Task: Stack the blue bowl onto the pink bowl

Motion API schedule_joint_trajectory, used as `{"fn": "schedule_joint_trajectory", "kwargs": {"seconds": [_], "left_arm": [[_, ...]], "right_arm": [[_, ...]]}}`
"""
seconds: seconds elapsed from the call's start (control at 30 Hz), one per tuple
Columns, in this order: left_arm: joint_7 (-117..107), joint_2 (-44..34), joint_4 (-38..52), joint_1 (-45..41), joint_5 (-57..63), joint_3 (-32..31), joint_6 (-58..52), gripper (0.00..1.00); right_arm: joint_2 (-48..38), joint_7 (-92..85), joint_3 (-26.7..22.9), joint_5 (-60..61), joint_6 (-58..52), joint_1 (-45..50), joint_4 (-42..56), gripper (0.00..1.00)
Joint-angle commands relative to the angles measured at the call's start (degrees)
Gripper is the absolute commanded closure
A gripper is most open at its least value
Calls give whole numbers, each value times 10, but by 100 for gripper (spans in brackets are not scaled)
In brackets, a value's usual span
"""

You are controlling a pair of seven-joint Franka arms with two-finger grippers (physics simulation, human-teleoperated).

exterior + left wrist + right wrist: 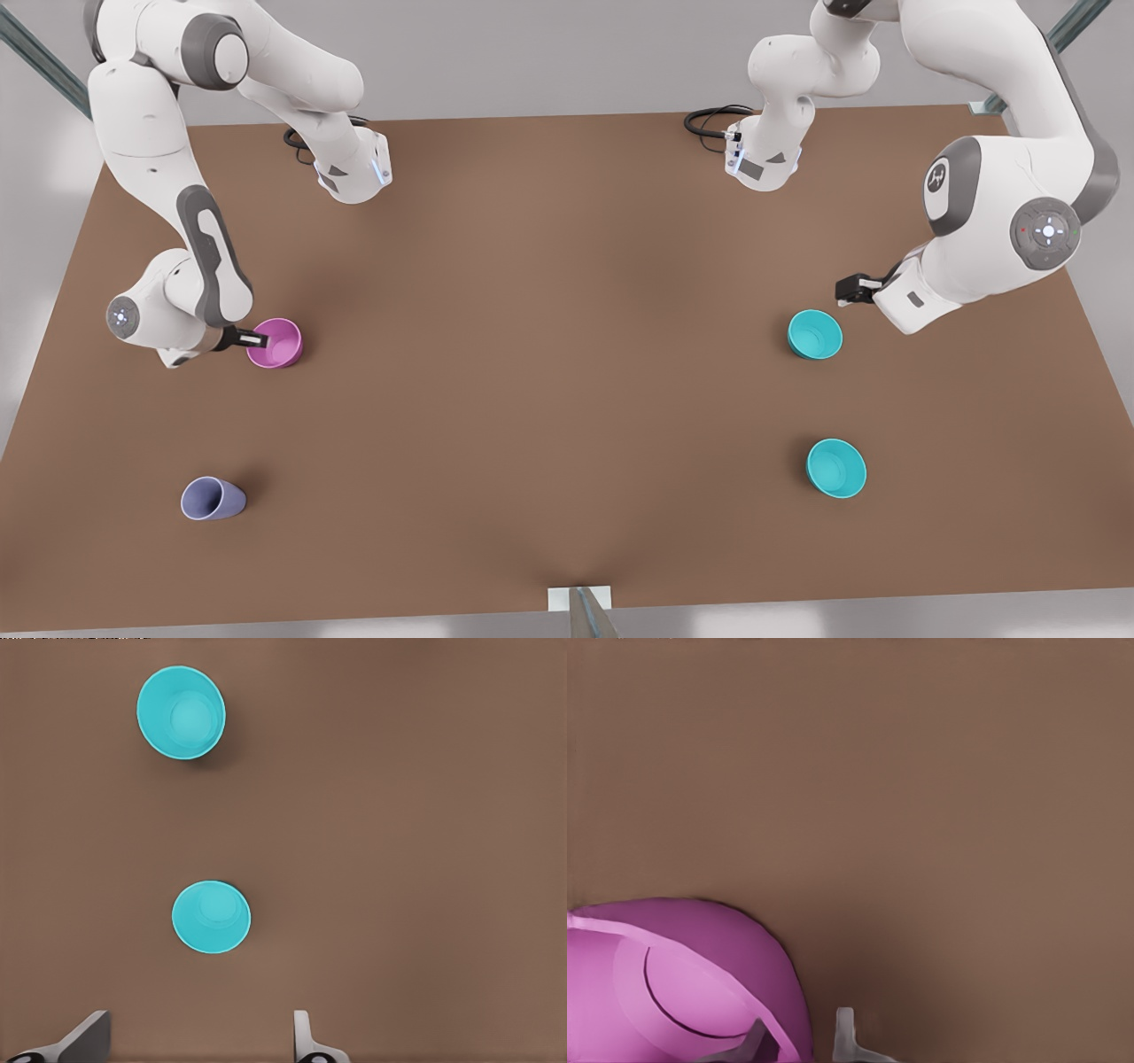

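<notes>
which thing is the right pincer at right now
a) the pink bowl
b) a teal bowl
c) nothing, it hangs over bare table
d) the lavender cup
a) The right pincer sits at the rim of the pink bowl; the right wrist view shows one finger inside the bowl and one outside its wall. The left pincer hangs open above the table near the two teal bowls.

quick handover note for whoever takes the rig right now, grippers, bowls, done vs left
Right gripper: at the pink bowl, one finger inside its rim, one outside.
Left gripper: open, empty, beside the nearer of two blue bowls; the other blue bowl sits apart from it.
Lavender cup: standing upright on the table.
Done: no stacking.
Left: put a blue bowl on the pink bowl.
</notes>
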Motion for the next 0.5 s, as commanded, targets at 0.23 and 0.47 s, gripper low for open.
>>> {"fn": "schedule_joint_trajectory", "kwargs": {"seconds": [0.23,0.47], "left_arm": [[1,-1,9,1,1,0,0,0],[0,0,14,4,1,1,-13,0]], "right_arm": [[-137,27,31,80,-230,141,75,79],[160,588,29,174,-115,404,467,79]]}}
